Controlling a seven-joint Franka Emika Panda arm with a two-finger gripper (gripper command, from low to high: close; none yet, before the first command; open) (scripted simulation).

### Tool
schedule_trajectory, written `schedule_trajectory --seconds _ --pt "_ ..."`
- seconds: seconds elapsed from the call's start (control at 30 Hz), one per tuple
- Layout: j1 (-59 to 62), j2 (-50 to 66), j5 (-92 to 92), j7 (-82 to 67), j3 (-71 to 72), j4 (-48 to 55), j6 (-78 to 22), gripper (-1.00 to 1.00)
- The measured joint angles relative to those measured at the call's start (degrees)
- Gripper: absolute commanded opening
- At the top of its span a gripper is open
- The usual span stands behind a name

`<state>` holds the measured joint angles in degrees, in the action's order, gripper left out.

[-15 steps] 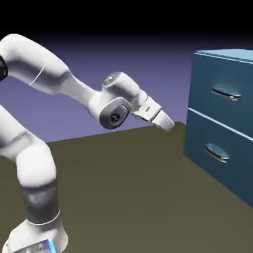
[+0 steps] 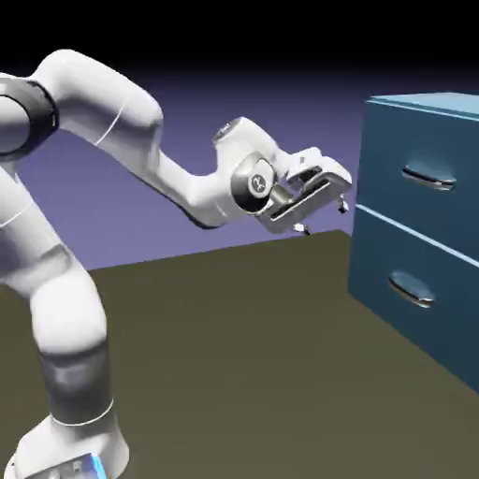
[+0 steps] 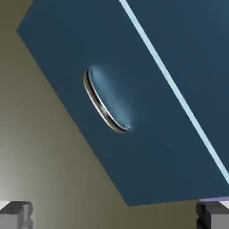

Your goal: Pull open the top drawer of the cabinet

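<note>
Standing at the exterior view's right edge, the cabinet [image 2: 421,224] rests on the olive counter [image 2: 243,355], a teal-blue box with two stacked drawer fronts. Its top drawer [image 2: 426,173] is the upper panel, flush with the cabinet face and shut, carrying a small curved silver handle [image 2: 429,176]. Below it, past a pale seam, the lower drawer [image 2: 416,281] shows an identical handle [image 2: 412,289] and is likewise shut. The white arm [image 2: 140,159] reaches toward the cabinet, and its tool [image 2: 323,213] hangs in the air near the cabinet's upper front, clear of the panel and of both handles. The tool's jaws stand fully apart with nothing between them. The hand view, rolled, shows a drawer front with one handle [image 3: 105,102], a pale seam and counter beside it; both grey fingertips [image 3: 15,214] appear at the bottom corners, well separated.
</note>
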<state>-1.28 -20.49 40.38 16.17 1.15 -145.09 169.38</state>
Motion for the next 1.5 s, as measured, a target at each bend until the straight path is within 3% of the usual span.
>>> schedule_trajectory --seconds 1.5 --pt "-1.65 33.78 112.13 -73.0 3.18 44.19 -12.84 0.0"
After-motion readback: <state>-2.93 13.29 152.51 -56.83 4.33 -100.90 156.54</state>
